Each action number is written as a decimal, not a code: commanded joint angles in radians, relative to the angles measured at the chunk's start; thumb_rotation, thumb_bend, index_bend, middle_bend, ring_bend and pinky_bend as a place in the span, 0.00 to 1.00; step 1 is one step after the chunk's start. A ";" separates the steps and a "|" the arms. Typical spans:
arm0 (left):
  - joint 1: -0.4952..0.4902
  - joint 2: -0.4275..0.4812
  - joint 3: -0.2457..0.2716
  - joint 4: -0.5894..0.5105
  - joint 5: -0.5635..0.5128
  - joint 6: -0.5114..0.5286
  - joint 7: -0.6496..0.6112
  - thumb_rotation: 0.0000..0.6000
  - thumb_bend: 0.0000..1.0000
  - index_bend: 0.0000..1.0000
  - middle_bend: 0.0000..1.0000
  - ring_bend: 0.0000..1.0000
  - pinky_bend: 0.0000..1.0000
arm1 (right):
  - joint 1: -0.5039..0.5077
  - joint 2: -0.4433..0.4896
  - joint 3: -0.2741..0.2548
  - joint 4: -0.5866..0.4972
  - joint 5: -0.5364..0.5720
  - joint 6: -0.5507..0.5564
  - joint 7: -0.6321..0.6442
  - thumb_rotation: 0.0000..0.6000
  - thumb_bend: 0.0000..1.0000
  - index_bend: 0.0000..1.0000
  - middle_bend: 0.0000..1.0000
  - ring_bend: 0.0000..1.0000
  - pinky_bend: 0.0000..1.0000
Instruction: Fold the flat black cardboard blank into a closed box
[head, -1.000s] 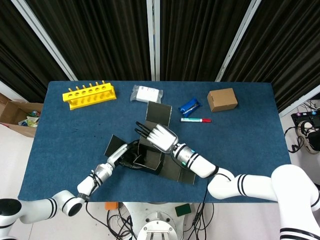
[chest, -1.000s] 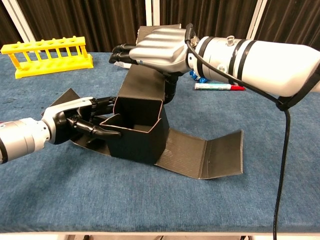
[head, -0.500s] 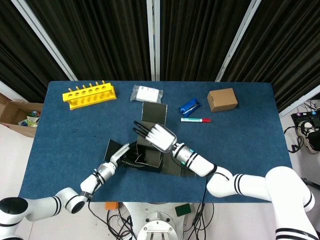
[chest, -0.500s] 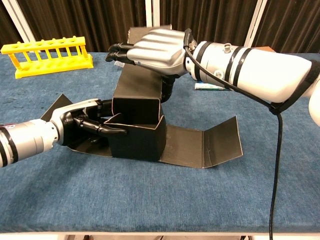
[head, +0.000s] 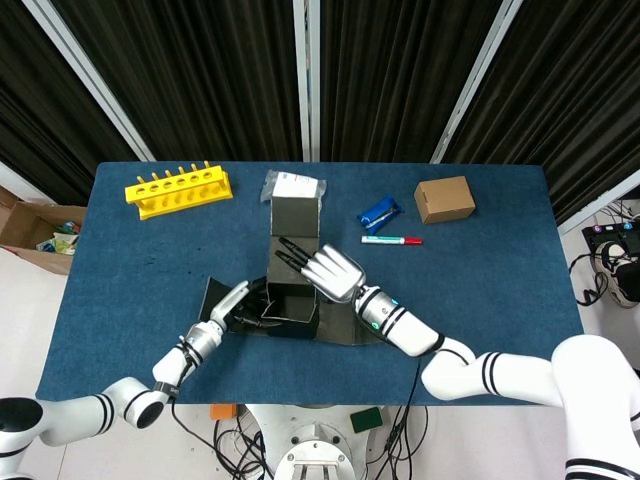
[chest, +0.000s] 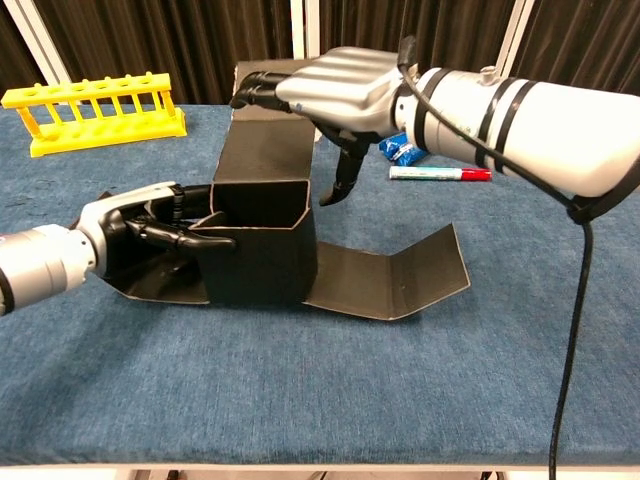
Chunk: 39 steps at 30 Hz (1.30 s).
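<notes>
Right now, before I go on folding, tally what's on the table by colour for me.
Black: 1, the cardboard blank, partly folded
Yellow: 1, the tube rack
Brown: 1, the small cardboard box
Blue: 1, the wrapped packet
White: 1, the bagged item
Red, white and green: 1, the marker
Total: 6
</notes>
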 joint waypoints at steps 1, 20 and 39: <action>0.011 0.022 -0.004 -0.021 -0.012 0.003 0.003 1.00 0.00 0.30 0.34 0.56 0.82 | -0.025 0.037 0.008 -0.045 -0.019 0.022 0.064 1.00 0.00 0.00 0.00 0.62 0.99; 0.083 0.199 -0.059 -0.162 -0.028 0.056 -0.329 1.00 0.00 0.33 0.36 0.57 0.83 | -0.321 0.266 -0.051 -0.132 -0.264 0.456 0.527 1.00 0.00 0.00 0.03 0.63 0.99; 0.095 0.303 -0.114 -0.307 0.016 0.088 -0.681 1.00 0.00 0.32 0.35 0.57 0.83 | -0.289 -0.003 0.052 -0.001 -0.283 0.489 0.482 1.00 0.00 0.00 0.00 0.63 0.99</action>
